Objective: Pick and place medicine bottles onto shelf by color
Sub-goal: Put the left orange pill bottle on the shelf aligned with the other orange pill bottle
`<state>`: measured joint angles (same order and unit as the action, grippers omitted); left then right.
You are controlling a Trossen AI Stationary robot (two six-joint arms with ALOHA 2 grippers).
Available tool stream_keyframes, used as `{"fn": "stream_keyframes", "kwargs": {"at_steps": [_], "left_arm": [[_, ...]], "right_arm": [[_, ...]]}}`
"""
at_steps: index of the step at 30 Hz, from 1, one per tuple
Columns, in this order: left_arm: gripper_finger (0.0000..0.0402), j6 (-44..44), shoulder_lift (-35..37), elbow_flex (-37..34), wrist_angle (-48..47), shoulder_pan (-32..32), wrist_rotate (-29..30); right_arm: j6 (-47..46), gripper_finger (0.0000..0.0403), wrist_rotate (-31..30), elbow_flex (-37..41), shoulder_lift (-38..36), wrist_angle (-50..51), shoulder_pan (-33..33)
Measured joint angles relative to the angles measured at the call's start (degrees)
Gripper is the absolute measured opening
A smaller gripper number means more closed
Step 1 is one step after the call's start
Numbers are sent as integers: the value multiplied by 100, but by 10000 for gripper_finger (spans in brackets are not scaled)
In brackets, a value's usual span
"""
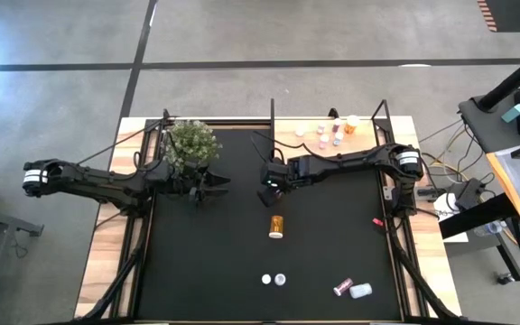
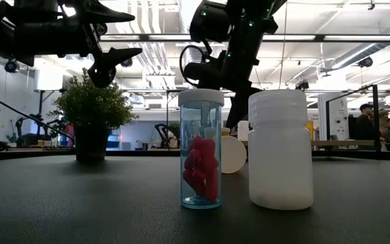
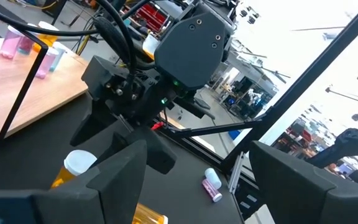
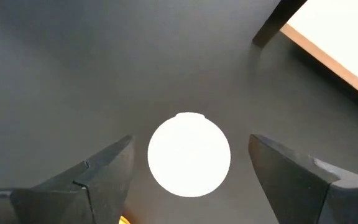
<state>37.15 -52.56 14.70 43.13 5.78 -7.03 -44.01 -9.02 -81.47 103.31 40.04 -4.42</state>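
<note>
An orange medicine bottle [image 1: 276, 226] with a white cap [image 4: 189, 154] lies on its side on the black mat at mid-table. My right gripper [image 1: 266, 197] hangs open just above and beyond it, slanting down, a finger on either side of the cap of a second, upright orange bottle without touching. My left gripper [image 1: 219, 187] hovers level and open beside the potted plant [image 1: 190, 144], holding nothing. Several pink bottles [image 1: 322, 142] and an orange one [image 1: 351, 125] stand on the wooden shelf [image 1: 287, 134] along the far edge, a little right of centre. Near the front edge stand two white-capped bottles [image 1: 273, 280], and a maroon bottle [image 1: 342, 287] and a white bottle [image 1: 361, 291] lie there.
The shelf's black posts [image 1: 272, 113] rise at the far edge. A small red speck [image 1: 377, 221] lies on the mat at the right. In the low view a clear bottle of red pills [image 2: 201, 149] and a white bottle [image 2: 281, 149] stand close to the camera.
</note>
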Motion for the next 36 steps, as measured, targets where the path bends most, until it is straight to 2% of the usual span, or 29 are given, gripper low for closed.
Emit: {"fn": "stream_keyframes", "kwargs": {"at_steps": [9,21,26,32,36], "left_arm": [[267,-2,-26,0,0,26,0],[267,-4,-44,0,4,91,-5],[267,-13,-44,0,4,171,-4],[267,-14,-44,0,4,300,-2],[267,-50,-44,0,4,398,-4]], "right_arm": [[-187,293,-2,185,0,-307,2],[-205,206,-2,216,0,-297,2],[-214,190,29,194,-13,-280,2],[-76,191,46,21,-341,190,0],[2,174,-2,23,-731,532,-2]]}}
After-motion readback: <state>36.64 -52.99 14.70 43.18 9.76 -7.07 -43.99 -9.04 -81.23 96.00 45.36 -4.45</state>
